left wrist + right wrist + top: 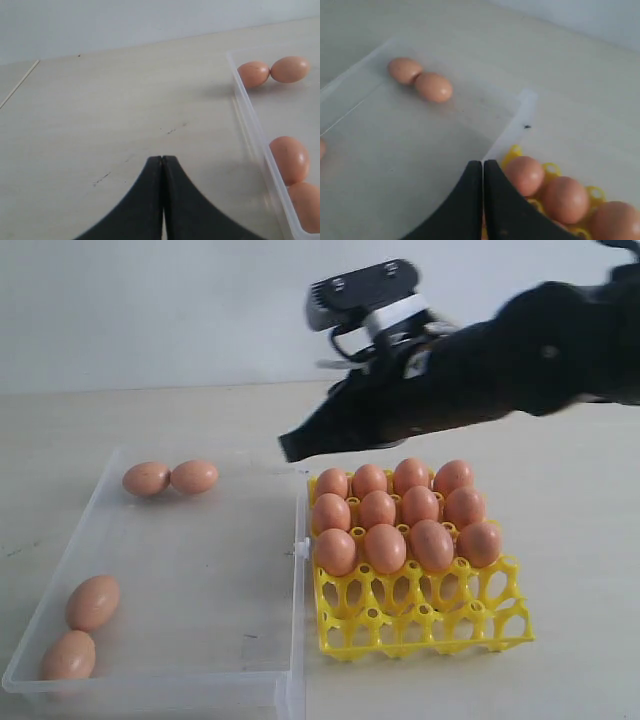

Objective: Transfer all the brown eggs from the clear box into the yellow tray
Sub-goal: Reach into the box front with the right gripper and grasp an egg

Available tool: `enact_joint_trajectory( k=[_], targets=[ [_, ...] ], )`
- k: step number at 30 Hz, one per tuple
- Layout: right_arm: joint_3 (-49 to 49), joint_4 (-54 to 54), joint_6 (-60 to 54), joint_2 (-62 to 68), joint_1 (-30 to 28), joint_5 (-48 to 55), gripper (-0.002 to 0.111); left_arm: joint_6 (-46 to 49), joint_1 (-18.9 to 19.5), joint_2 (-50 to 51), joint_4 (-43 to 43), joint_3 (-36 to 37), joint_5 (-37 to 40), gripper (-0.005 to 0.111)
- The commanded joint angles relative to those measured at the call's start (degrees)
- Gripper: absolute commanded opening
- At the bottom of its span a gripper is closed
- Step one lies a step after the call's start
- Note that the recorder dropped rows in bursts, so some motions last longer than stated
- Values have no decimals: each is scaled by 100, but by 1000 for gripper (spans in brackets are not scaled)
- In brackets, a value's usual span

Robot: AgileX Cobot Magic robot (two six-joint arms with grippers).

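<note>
The clear box lies on the left and holds several brown eggs: a touching pair at the far end and another pair near the front left corner. The yellow tray sits right of the box; its three far rows are filled with eggs, and its front row of cups is empty. My right gripper is shut and empty, hovering above the tray's far left corner beside the box wall. My left gripper is shut and empty over bare table left of the box; it does not show in the exterior view.
The pale table stretches around box and tray. A small white latch on the box wall faces the tray. The right arm's black body spans the upper right of the exterior view. A light wall stands behind.
</note>
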Motion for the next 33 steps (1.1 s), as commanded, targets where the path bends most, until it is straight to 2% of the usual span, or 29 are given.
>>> enact_joint_trajectory(
  k=[1, 4, 6, 8, 12, 20, 33],
  targets=[
    [-1232, 3, 323, 1042, 671, 979, 23, -24, -43, -32, -14, -23, -52, 0],
    [-1928, 540, 323, 1701, 1084, 1127, 45, -24, -43, -32, -14, -23, -52, 0],
    [-2394, 957, 323, 2153, 1271, 1139, 56, -24, -43, -32, -14, -23, -52, 0],
    [-2781, 1223, 469, 2540, 1350, 1139, 60, -24, -43, -32, -14, -23, -52, 0],
    [-3520, 1429, 1221, 3303, 1440, 1533, 60, -24, -43, -32, -14, -23, -52, 0],
    [-4426, 1511, 1302, 4172, 1703, 2328, 60, -24, -43, -32, -14, -23, -52, 0],
    [-4496, 1459, 1186, 4447, 1748, 2175, 60, -24, -43, -32, -14, -23, -52, 0]
  ],
)
